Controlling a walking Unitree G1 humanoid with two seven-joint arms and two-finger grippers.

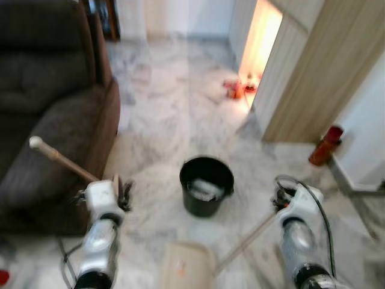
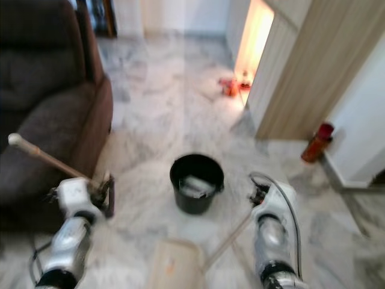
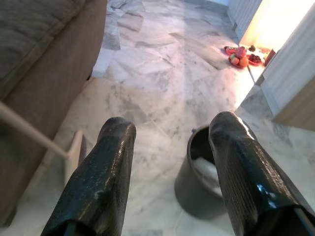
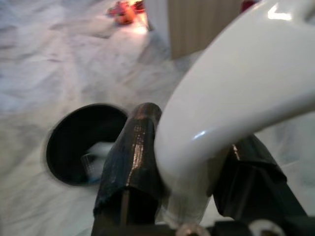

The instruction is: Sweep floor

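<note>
Tipping the black bucket (image 1: 206, 185) is your main risk: it stands between both arms on the marble floor (image 1: 168, 108). From the head, your right gripper (image 1: 283, 198) carries the dustpan (image 1: 186, 265). Left wrist: left gripper (image 3: 170, 162) spread, empty, broom (image 3: 74, 152) beside the sofa (image 3: 44, 59). Right wrist: fingers (image 4: 133, 162) clenched on the dustpan's white handle (image 4: 221, 113).

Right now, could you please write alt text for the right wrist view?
The right gripper clamps a curved white plastic handle between its two black fingers. Beyond it, a round black bucket holding pale rubbish stands on the grey-veined marble floor.
</note>
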